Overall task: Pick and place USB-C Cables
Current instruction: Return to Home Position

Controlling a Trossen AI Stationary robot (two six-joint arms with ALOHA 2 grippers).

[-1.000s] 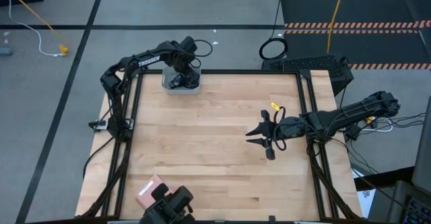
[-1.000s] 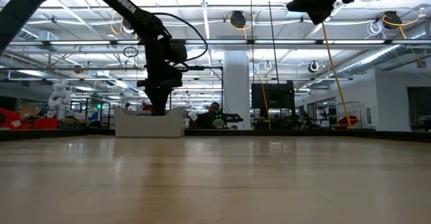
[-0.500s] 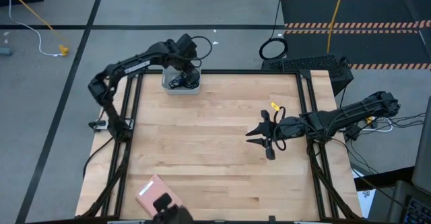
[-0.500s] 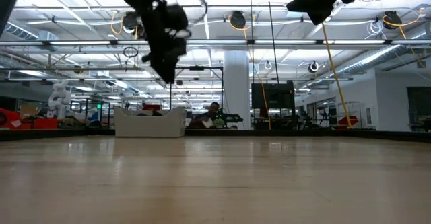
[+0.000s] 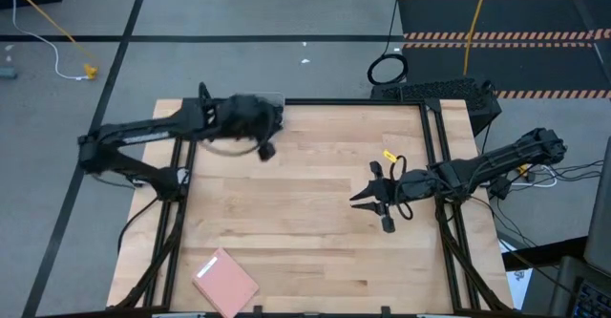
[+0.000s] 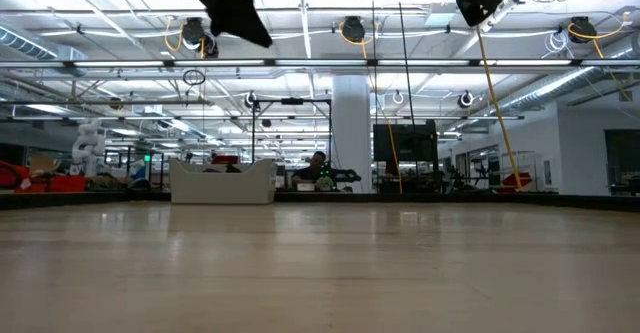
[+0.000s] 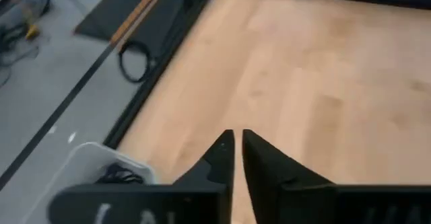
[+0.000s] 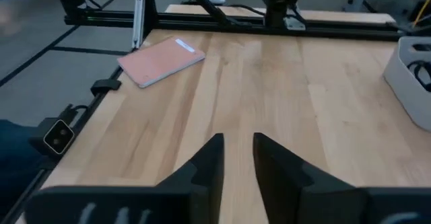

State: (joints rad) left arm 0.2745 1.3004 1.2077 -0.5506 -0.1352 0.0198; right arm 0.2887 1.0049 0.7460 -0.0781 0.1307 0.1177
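Left end effector [image 7: 237, 135] was all but closed, empty, raised over the tabletop [image 5: 305, 222] by the white bin [image 7: 75, 165] at the far edge. USB-C Cables [image 7: 118, 177] lay inside the bin. Right end effector [image 8: 237, 140] was slightly open, empty, near the right edge. Pink pad [image 5: 224, 282] sat at the near-left corner.

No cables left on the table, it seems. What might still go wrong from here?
1. The left gripper, shut and empty, hovers high over the table by the white bin; a dipping sweep might clip its rim and spill the cables.
2. The pink pad lies by the near edge of the table; a folding arm might nudge it off.
The right gripper waits over its right side.
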